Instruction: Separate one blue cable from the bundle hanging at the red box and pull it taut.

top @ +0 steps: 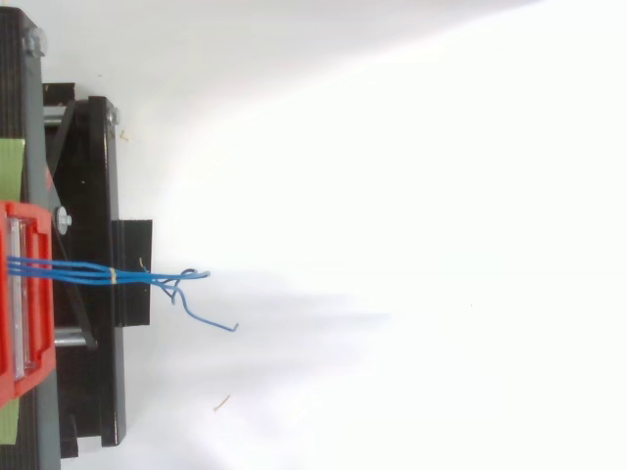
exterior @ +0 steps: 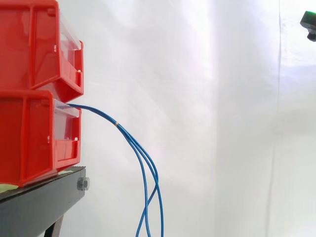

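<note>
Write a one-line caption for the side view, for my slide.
Blue cables hang bundled from the lower red bin; the hand is at the upper right.

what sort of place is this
Probably a lab test rig rather than a workshop: stacked red bins on a black stand, a plain white curtain behind, and a bundle of blue cables hanging from the lower bin.

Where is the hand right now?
In the side view the hand sits at the top right corner, far from the blue cables hanging from the lower red bin.
</note>
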Robot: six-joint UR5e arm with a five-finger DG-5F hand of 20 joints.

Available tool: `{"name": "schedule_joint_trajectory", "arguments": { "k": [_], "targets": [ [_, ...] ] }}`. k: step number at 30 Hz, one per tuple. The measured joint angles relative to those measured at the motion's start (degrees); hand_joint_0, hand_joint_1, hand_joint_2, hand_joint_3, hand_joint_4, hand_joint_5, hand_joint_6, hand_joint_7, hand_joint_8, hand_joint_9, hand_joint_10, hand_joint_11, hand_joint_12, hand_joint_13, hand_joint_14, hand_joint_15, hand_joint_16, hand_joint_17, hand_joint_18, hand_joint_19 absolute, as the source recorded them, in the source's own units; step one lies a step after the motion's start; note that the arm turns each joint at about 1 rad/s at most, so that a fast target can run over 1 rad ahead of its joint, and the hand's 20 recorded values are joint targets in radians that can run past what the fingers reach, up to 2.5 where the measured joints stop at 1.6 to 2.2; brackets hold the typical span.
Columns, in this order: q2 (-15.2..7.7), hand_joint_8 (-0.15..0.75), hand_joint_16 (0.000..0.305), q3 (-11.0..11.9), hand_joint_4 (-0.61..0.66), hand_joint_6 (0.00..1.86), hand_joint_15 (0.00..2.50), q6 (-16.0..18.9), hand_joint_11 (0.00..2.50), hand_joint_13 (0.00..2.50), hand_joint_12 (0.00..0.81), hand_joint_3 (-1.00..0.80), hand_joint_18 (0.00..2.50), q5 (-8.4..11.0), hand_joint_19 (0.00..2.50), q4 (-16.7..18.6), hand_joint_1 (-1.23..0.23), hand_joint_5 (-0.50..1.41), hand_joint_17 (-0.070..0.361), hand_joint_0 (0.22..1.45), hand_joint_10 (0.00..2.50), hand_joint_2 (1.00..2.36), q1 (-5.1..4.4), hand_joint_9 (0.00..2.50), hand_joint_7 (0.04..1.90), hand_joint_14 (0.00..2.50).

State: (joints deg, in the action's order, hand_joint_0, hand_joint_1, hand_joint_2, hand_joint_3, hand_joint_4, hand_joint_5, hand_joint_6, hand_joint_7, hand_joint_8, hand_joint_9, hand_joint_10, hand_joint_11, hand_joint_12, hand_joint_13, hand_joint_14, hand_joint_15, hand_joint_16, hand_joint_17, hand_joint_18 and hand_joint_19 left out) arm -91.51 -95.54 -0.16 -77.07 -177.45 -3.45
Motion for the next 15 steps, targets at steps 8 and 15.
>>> {"name": "schedule_joint_trajectory", "arguments": {
  "k": [8, 15],
  "targets": [
    [0.0, 0.254, 0.063, 0.0, 0.19, 0.50, 0.22, 0.1, 0.22, 0.52, 0.340, -0.50, 0.47, -0.24, 0.26, -0.3, -0.43, -0.22, 0.141, 0.51, 0.01, 1.00, 0.18, 0.50, 0.82, 0.01],
    [-1.0, 0.257, 0.061, 0.0, 0.20, 0.50, 0.22, -0.5, 0.26, 0.57, 0.330, -0.50, 0.49, -0.20, 0.25, 0.0, -0.52, -0.20, 0.137, 0.52, 0.01, 1.00, 0.20, 0.59, 0.83, 0.01]
  ]
}}
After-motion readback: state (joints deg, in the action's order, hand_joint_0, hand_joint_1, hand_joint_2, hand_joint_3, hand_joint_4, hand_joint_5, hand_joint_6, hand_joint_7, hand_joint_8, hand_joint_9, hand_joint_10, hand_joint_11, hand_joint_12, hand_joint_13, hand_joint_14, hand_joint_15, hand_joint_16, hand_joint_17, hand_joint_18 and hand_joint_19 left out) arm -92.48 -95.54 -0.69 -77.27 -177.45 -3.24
